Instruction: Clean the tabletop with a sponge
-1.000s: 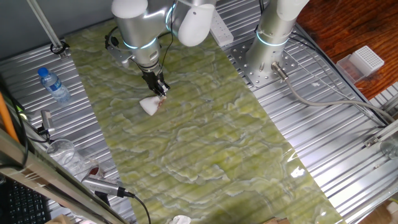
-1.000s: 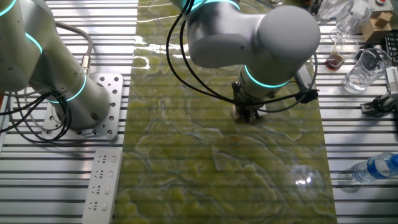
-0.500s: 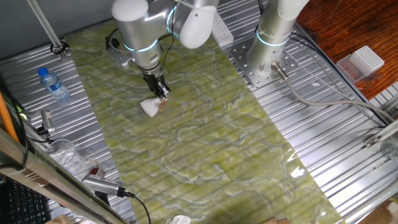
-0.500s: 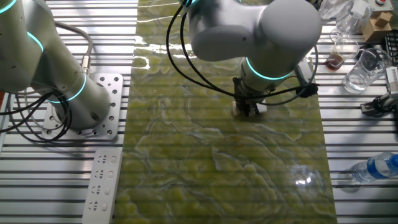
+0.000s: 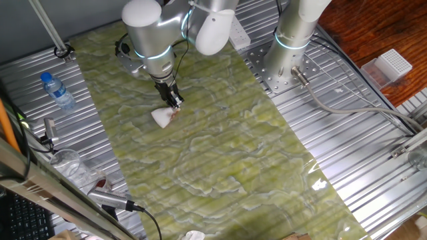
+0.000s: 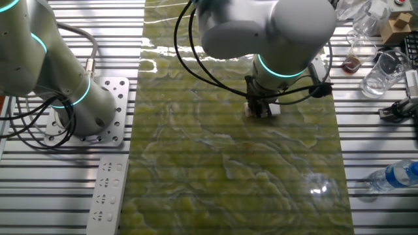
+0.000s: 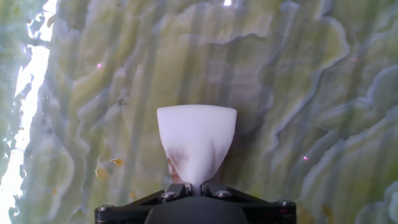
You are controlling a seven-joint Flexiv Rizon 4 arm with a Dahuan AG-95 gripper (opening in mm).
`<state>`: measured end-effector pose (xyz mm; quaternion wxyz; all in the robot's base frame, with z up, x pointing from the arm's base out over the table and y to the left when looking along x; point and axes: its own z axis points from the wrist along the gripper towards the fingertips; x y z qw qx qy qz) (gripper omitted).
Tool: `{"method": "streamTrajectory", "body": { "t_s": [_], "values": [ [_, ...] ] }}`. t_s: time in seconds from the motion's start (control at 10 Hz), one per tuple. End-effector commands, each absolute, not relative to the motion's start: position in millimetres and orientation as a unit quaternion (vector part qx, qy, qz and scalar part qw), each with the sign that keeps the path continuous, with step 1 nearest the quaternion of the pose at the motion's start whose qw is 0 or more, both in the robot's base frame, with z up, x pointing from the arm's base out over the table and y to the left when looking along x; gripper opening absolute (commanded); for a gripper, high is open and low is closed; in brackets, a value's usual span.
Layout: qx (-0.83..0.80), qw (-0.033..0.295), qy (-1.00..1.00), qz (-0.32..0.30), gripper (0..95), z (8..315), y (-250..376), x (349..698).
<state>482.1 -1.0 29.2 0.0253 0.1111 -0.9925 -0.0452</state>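
Note:
The white sponge (image 7: 196, 140) is pinched at its narrow end between the black fingers of my gripper (image 7: 195, 185), which is shut on it. Its wide end presses flat on the green-yellow marbled tabletop (image 7: 298, 93). In one fixed view the sponge (image 5: 161, 117) lies just below the gripper (image 5: 173, 102), on the left part of the tabletop (image 5: 220, 147). In the other fixed view the gripper (image 6: 260, 108) covers most of the sponge (image 6: 275, 109); only a white corner shows. A faint brownish mark sits on the sponge's lower left side.
A second robot base (image 5: 287, 47) stands on the ribbed metal at the back right. A water bottle (image 5: 57, 91) and a glass (image 5: 67, 160) stand left of the sheet. A power strip (image 6: 108, 196) and a small white scrap (image 5: 193, 235) lie near the sheet's edges.
The gripper with the sponge has barely moved across the tabletop, only slightly towards the front in one fixed view. The grip is unchanged.

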Motion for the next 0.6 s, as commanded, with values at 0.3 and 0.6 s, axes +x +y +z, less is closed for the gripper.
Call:
{"method": "streamTrajectory", "body": {
  "t_s": [0.3, 0.6],
  "values": [
    [0.119, 0.025, -0.992, -0.044, 76.0, 30.4, -0.4, 481.3],
    [0.118, 0.026, -0.992, -0.042, 76.0, 36.3, 1.8, 479.1]
  ]
}}
